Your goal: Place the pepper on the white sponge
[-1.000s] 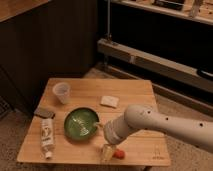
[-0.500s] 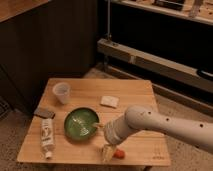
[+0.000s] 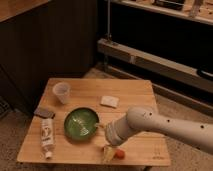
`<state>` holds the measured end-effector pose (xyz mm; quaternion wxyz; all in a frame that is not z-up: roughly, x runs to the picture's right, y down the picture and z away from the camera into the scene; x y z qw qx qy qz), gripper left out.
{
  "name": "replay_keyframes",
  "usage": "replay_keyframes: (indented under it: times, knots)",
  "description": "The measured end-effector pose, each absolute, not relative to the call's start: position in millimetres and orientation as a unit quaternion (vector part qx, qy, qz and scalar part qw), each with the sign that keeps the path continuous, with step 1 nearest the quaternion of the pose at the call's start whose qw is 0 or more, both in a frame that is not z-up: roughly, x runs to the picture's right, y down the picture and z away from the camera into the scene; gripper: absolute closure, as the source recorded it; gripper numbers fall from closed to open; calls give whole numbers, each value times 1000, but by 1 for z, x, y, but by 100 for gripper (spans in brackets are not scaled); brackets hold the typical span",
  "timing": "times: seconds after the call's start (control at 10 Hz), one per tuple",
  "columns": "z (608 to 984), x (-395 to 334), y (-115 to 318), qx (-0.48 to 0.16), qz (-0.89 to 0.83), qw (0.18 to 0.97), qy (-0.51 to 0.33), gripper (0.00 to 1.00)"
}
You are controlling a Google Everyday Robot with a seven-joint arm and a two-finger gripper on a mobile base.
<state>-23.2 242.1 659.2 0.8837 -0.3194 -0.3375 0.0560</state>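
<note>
The gripper (image 3: 109, 153), well above the front edge of the table (image 3: 136, 94), covers the left part of the pepper (image 3: 119, 154), so only its red end shows. The arm (image 3: 165, 125) runs off the right border. Print on the white tube (image 3: 47, 136) is too blurred to read.

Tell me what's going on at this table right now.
The robot's arm reaches in from the right, with its claw well above the front edge of the wooden table, near the small red pepper. The claw does not have hold of the pepper. The white sponge lies farther back, beyond the green bowl, with nothing on it, so the pepper has not been placed yet.
</note>
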Motion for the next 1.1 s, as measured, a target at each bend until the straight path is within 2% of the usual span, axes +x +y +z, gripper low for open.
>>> replay_keyframes:
  times: [0.3,1.1]
  knots:
    - [682,2,253,-329,123,888,-296,10]
    - [687,71,268,-300,207,890,-273,10]
